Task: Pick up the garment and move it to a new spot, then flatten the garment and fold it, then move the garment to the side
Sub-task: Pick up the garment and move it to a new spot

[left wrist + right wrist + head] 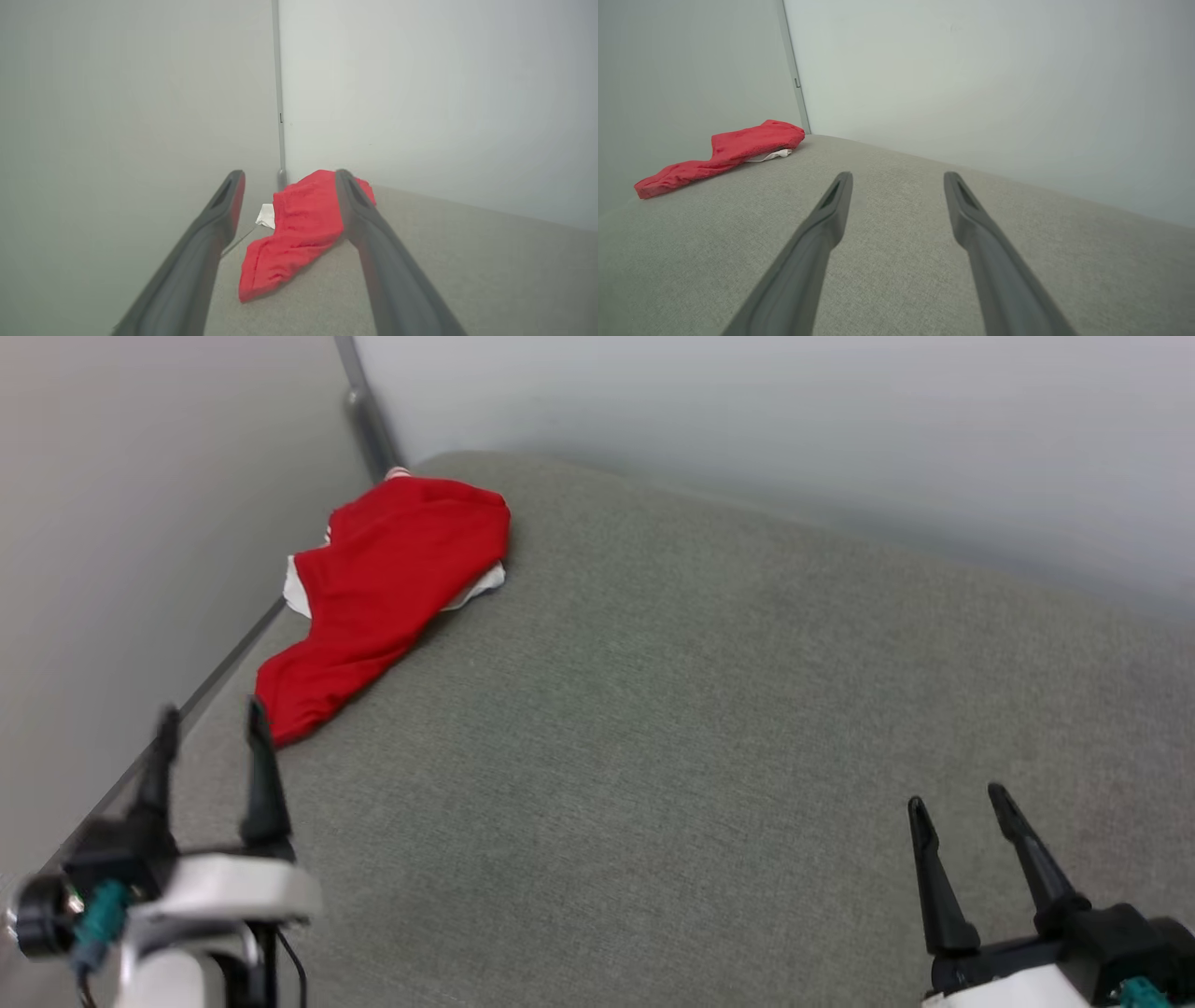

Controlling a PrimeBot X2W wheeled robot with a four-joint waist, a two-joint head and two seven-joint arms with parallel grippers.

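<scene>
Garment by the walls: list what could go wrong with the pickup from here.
1. The garment lies bunched in the corner, close to the left wall. The open left gripper could strike that wall while reaching.
2. It is crumpled, so a pinch may catch only one layer and drag the rest.

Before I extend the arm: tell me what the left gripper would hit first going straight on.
Most likely the garment, lying ahead of the left gripper, framed between its open jaws; depth is unclear.
</scene>
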